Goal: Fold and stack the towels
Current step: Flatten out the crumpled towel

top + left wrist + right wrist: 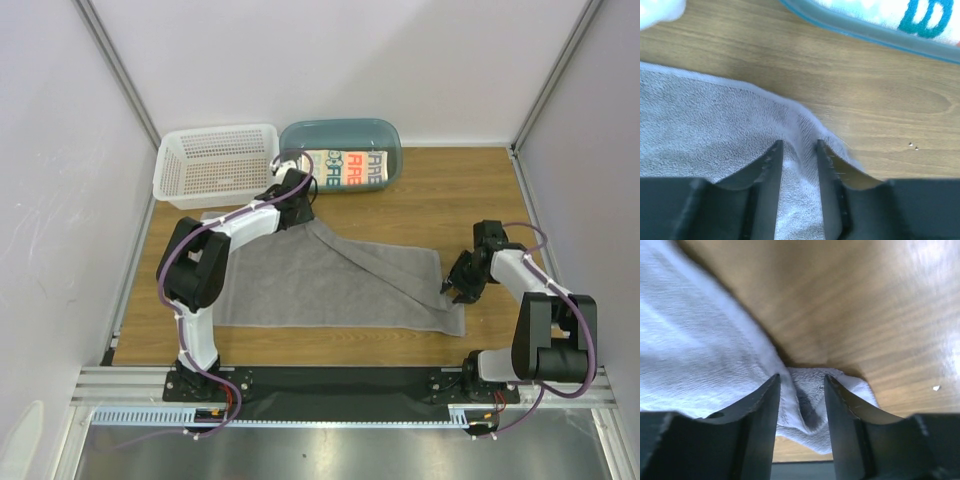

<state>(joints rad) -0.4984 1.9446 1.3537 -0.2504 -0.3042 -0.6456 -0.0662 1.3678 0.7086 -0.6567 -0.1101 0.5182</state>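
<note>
Left arm: reaches far forward from its base and bends toward the middle, wrist low over the counter (pixel 470 200).
Left tool (pixel 799 150): fingers nearly together, letting go of a fold of the grey towel (pixel 330 285) at its far edge.
Right arm: folded back, elbow raised, wrist turned inward.
Right tool (pixel 801 385): fingers opening, letting go of the grey towel's near right corner.

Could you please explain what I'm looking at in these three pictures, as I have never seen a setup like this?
Two robot arms are bolted at the near edge of a wooden table. The overhead picture shows both; the other two come from cameras on each wrist. A grey towel lies spread out. The left gripper is letting go of its far edge, the right gripper a near corner. Behind stand a white basket and a teal tub holding a lettered towel.
</note>
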